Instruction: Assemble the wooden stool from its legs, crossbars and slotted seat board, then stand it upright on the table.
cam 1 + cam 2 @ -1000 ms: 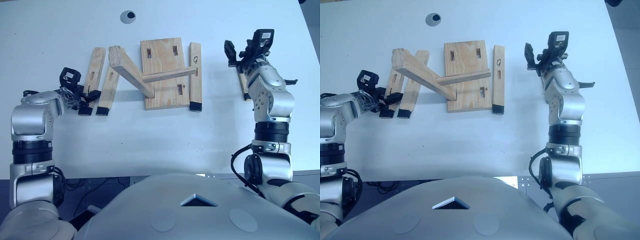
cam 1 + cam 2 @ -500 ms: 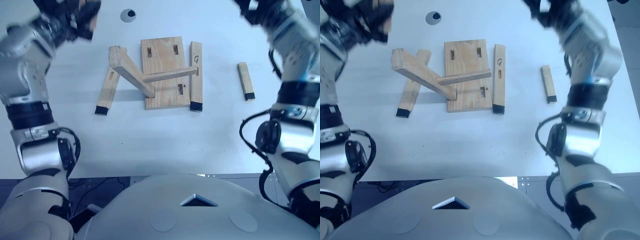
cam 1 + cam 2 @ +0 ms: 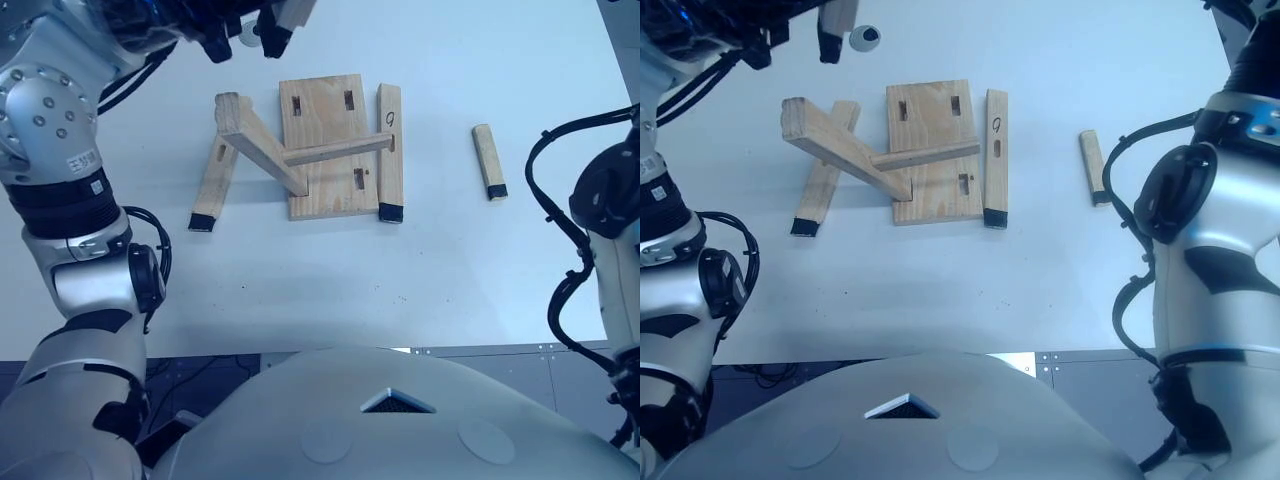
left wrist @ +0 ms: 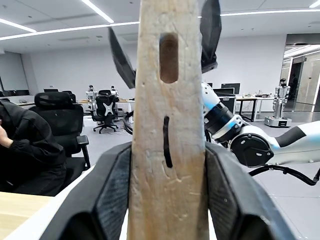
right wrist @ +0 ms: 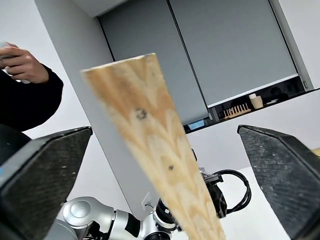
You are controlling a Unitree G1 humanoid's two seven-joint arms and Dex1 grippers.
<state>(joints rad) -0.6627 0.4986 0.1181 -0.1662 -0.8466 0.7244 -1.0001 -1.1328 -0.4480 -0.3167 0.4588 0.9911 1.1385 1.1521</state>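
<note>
One slotted leg point(image 4: 167, 125) held, the rest on the tabletop point(image 3: 300, 270).
Your left jaws clamp the slotted leg above the tabletop's far left; your right jaws gape wide around a wooden bar point(image 5: 160, 165), touching neither side. The seat board point(image 3: 325, 145) lies flat mid-tabletop, a leg point(image 3: 262, 145) standing in its corner slot, a short crossbar point(image 3: 489, 160) well right.
</note>
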